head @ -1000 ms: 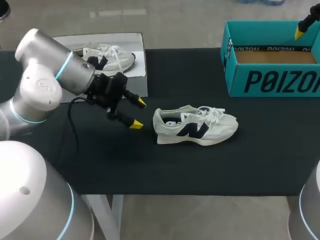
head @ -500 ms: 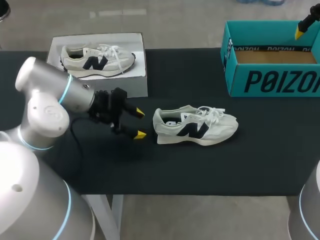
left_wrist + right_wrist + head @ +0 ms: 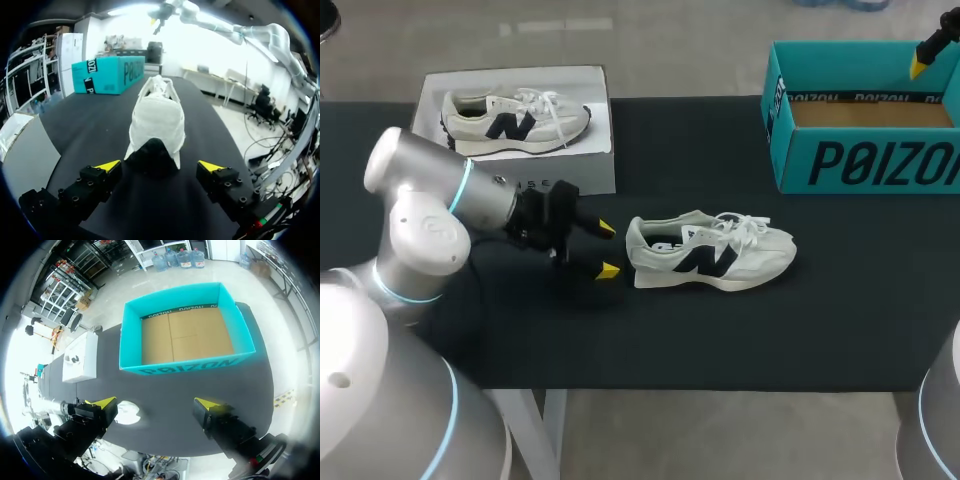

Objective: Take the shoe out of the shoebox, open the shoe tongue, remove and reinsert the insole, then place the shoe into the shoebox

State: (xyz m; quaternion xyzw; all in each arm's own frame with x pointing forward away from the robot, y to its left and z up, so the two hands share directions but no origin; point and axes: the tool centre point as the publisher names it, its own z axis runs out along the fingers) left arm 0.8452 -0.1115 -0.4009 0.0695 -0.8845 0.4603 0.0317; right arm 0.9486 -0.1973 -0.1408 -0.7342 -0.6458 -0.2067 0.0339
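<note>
A white sneaker (image 3: 710, 252) with a dark side logo lies on its sole at the middle of the black table, toe to the right. My left gripper (image 3: 607, 250) stands open right behind its heel. In the left wrist view the heel of the sneaker (image 3: 157, 120) sits just ahead of the open left gripper (image 3: 159, 165), centred between the fingers and touching neither. The teal shoebox (image 3: 860, 160) stands open and empty at the back right. My right gripper (image 3: 155, 403) hangs open high above the table, looking down into the shoebox (image 3: 185, 365).
A white box (image 3: 570, 170) with another white shoe (image 3: 515, 118) on top stands at the back left, close behind my left arm. The table's front edge runs well below the sneaker.
My left gripper has come down and moved right, from beside the white box to just behind the sneaker's heel. The right arm, sneaker and shoebox have not moved.
</note>
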